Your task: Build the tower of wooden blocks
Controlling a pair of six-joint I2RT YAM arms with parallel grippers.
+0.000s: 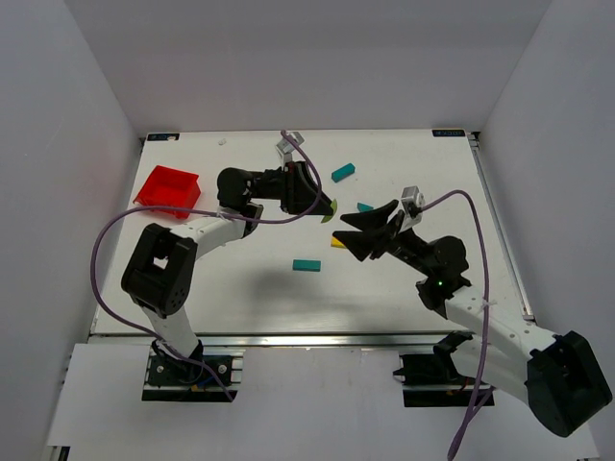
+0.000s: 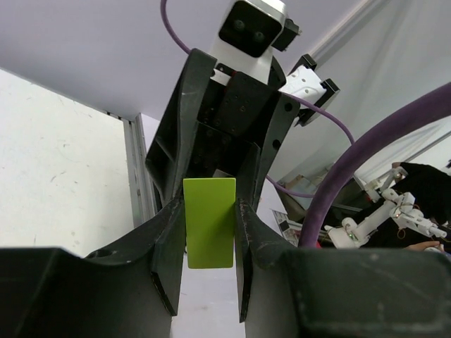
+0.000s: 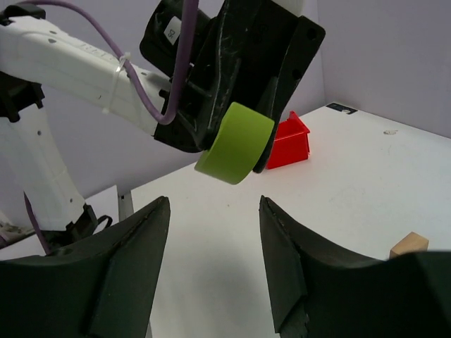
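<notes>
The wood block tower is out of view; only loose blocks show. A lime-green half-round block (image 2: 209, 222) hangs above the table, and my left gripper (image 2: 209, 211) is shut on its flat sides. In the top view that gripper (image 1: 325, 205) is at mid-table. My right gripper (image 1: 348, 237) faces it from the right. Its jaws (image 3: 213, 204) stand open with nothing between them, just below the green block (image 3: 236, 141). A yellow block (image 1: 337, 241) lies on the table by the right fingertips. Teal blocks lie at the back (image 1: 343, 172), beside the right gripper (image 1: 365, 206) and nearer the front (image 1: 307, 264).
A red bin (image 1: 169, 189) stands at the table's back left and shows behind the left gripper in the right wrist view (image 3: 289, 137). A tan block (image 3: 409, 244) lies at the right edge of that view. White walls enclose the table.
</notes>
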